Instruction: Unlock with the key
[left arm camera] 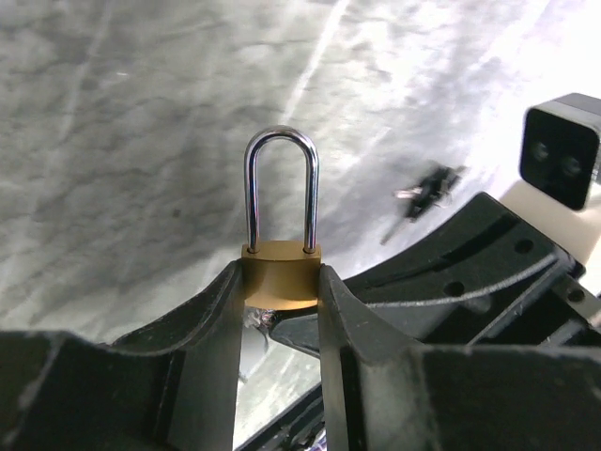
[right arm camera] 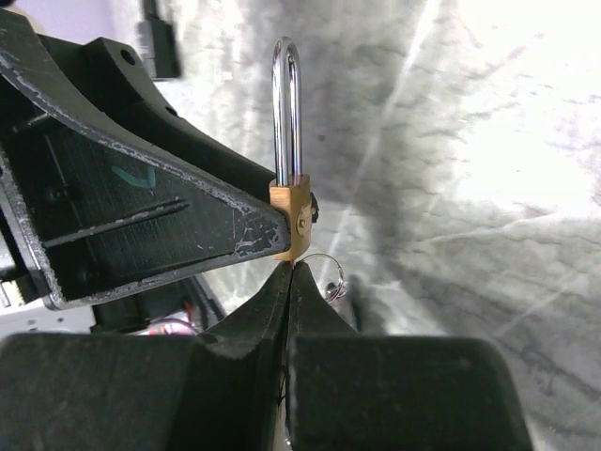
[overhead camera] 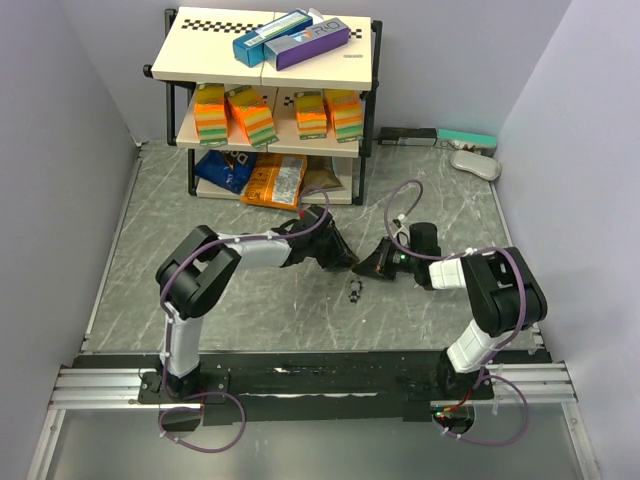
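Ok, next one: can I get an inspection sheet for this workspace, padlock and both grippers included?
Surface: grey marbled table; one small dark item lies loose near the grippers, too small to identify.
Job's things: brass padlock, both shackle legs in the body; wire ring at its base; key blade not visible.
Clutter: shelf rack with boxes and coloured packs; bags beneath.
Grippers: left gripper clamped on the padlock body; right gripper shut, tips at the padlock's underside.
Cables: purple cables loop off both arms.
Surroundings: plain grey walls; white device at the far right.
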Tool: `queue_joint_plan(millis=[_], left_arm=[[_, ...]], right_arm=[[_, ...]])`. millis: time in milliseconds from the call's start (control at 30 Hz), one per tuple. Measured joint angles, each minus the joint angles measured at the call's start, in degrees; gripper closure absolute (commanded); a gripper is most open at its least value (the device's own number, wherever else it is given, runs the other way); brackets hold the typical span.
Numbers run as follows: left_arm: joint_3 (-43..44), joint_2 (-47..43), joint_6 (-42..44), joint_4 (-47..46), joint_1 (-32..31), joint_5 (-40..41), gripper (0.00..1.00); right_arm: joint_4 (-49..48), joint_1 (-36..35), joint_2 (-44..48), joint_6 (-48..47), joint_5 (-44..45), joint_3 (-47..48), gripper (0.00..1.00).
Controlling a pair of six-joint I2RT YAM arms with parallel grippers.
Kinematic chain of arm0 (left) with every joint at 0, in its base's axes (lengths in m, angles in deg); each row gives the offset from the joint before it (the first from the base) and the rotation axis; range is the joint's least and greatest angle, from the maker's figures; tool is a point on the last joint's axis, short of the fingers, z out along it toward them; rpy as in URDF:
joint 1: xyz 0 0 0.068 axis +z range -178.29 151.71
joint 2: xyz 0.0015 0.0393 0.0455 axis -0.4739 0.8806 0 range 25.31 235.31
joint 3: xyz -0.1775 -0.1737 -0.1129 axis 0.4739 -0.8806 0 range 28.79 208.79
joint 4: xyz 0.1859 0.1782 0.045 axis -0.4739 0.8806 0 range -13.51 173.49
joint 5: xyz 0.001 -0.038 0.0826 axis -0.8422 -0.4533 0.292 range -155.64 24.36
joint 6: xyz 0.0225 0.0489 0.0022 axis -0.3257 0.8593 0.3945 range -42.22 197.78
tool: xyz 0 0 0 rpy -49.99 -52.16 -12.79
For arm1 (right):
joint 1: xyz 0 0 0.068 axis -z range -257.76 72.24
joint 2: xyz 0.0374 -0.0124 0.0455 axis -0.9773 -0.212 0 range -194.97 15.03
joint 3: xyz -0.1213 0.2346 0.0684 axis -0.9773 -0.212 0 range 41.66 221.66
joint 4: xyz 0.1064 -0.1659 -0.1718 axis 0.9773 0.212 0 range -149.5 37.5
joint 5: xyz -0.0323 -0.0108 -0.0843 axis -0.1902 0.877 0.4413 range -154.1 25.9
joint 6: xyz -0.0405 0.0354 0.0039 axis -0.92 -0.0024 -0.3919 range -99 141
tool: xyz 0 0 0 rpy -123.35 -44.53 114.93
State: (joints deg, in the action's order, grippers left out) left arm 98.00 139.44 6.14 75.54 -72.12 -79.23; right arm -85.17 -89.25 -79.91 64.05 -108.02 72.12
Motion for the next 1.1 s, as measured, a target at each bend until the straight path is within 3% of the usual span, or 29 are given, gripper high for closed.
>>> queue_joint_plan(millis=[667, 933, 1067, 1100], left_arm=[[-6.8, -9.07, 1.14, -15.39, 0.24, 0.46, 0.99], [-6.03, -9.81, 1.55, -15.76, 0.24, -0.26, 0.99], [-3.17, -9.79, 2.16, -11.65, 0.02, -0.24, 0.99], [-2.16, -9.75, 2.51, -10.03, -0.07, -0.17, 0.99]], right_arm=[[-4.15, 4.42, 8.94, 5.97, -7.28, 0.15, 1.0], [4.42, 4.59, 13.53, 0.09, -6.27, 2.69, 1.0], [7.93, 4.59, 15.93, -2.91, -4.94, 3.37, 0.86], [8.83, 4.59, 16.59, -3.76, -4.63, 3.41, 0.77]])
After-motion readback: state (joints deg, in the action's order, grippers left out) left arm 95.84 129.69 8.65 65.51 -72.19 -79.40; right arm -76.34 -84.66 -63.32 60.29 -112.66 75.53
